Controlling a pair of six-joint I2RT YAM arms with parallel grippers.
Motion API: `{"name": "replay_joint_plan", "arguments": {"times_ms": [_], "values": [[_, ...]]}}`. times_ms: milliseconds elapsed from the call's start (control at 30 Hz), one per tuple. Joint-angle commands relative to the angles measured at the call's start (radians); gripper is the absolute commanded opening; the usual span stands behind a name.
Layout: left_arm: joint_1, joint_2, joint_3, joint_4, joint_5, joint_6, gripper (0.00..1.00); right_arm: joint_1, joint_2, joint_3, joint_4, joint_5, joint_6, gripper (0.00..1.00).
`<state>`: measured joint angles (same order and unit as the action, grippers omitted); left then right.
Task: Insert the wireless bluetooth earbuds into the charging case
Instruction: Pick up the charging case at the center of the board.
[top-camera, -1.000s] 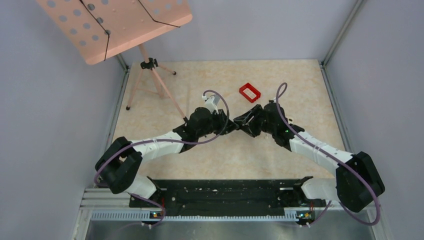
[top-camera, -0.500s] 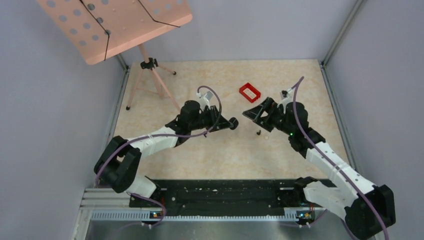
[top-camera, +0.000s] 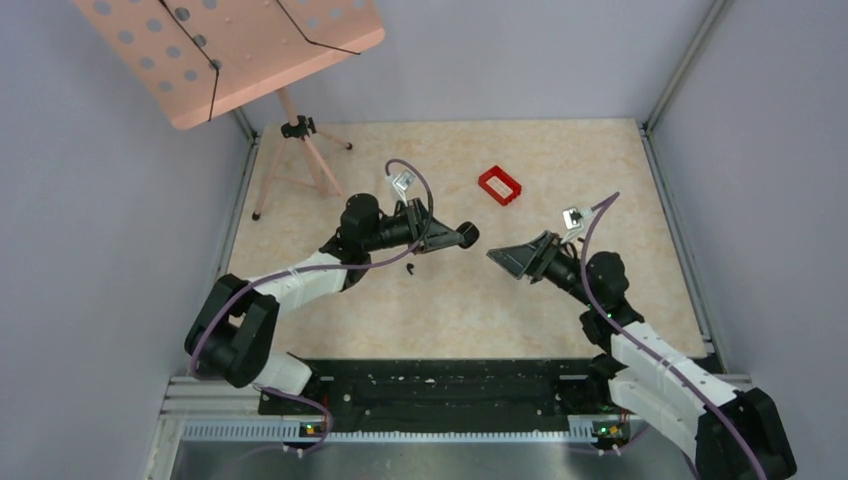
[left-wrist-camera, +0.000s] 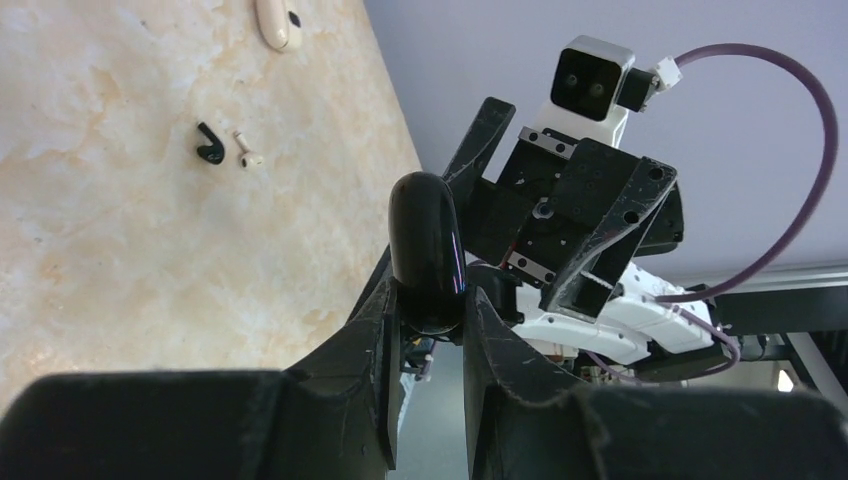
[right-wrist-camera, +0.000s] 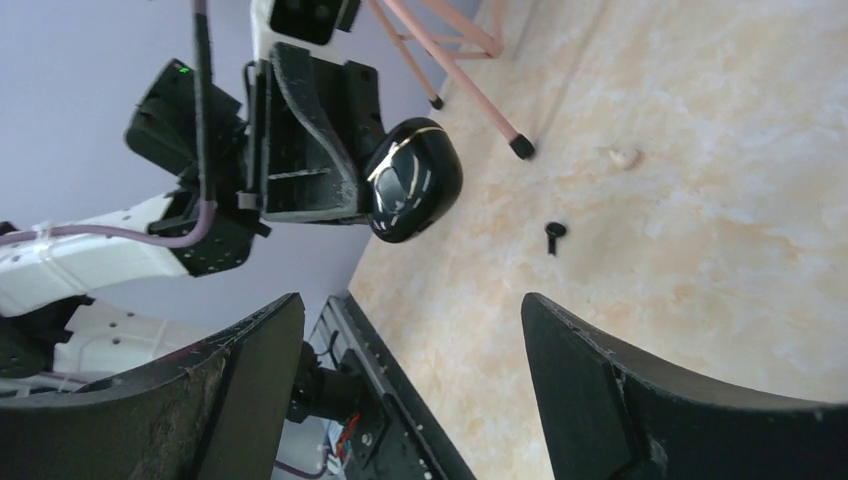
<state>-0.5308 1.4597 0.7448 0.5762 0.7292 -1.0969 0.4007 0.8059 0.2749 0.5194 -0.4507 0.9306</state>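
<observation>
My left gripper (top-camera: 460, 239) is shut on the glossy black charging case (top-camera: 468, 236) and holds it closed above the table, its end sticking out past the fingertips (left-wrist-camera: 425, 240). My right gripper (top-camera: 505, 258) is open and empty, facing the case (right-wrist-camera: 412, 180) from the right with a gap between them. A dark earbud (top-camera: 410, 267) lies on the table below the left gripper and also shows in the right wrist view (right-wrist-camera: 553, 233), with a pale bud (right-wrist-camera: 623, 157) farther off. The left wrist view shows a dark piece (left-wrist-camera: 208, 143), a small pale piece (left-wrist-camera: 247, 152) and a cream bud (left-wrist-camera: 279, 20).
A red rectangular tray (top-camera: 500, 185) lies behind the grippers. A pink music stand (top-camera: 230, 50) stands at the back left on a tripod (top-camera: 320, 170); one foot (right-wrist-camera: 520, 147) is near the pale bud. Grey walls enclose the table.
The grippers were together at the centre. Now they have drawn apart: the left moved left and back with the case, the right pulled back toward the near right, open.
</observation>
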Motion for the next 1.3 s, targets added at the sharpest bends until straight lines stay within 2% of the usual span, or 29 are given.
{"name": "replay_joint_plan", "arguments": {"times_ms": [0, 133, 167, 300, 433, 567, 667, 767, 1033, 1267], "values": [[0.002, -0.042, -0.014, 0.164, 0.027, -0.077, 0.0, -0.006, 0.05, -0.015, 0.37, -0.035, 0.095, 0.81], [0.001, -0.066, -0.01, 0.134, -0.001, -0.059, 0.0, -0.004, 0.145, -0.038, 0.549, -0.063, 0.164, 0.83], [0.0, -0.079, -0.01, 0.126, -0.011, -0.05, 0.0, -0.004, 0.21, -0.049, 0.655, -0.065, 0.206, 0.82], [0.001, -0.091, -0.001, 0.116, -0.001, -0.05, 0.0, -0.003, 0.32, -0.052, 0.852, -0.069, 0.26, 0.82], [0.0, -0.084, -0.005, 0.148, 0.006, -0.073, 0.0, 0.008, 0.445, -0.015, 0.965, -0.082, 0.292, 0.82], [0.001, -0.087, -0.014, 0.153, 0.001, -0.072, 0.0, 0.022, 0.577, 0.036, 1.105, -0.114, 0.347, 0.77], [0.001, -0.091, -0.019, 0.171, -0.001, -0.081, 0.0, 0.025, 0.663, 0.06, 1.195, -0.12, 0.401, 0.69], [0.001, -0.097, -0.024, 0.173, -0.003, -0.081, 0.0, 0.033, 0.699, 0.077, 1.204, -0.12, 0.404, 0.64], [0.001, -0.096, -0.029, 0.155, -0.007, -0.069, 0.0, 0.049, 0.707, 0.113, 1.204, -0.103, 0.401, 0.62], [0.0, -0.108, -0.03, 0.142, -0.011, -0.056, 0.0, 0.068, 0.735, 0.157, 1.204, -0.123, 0.414, 0.41]]}}
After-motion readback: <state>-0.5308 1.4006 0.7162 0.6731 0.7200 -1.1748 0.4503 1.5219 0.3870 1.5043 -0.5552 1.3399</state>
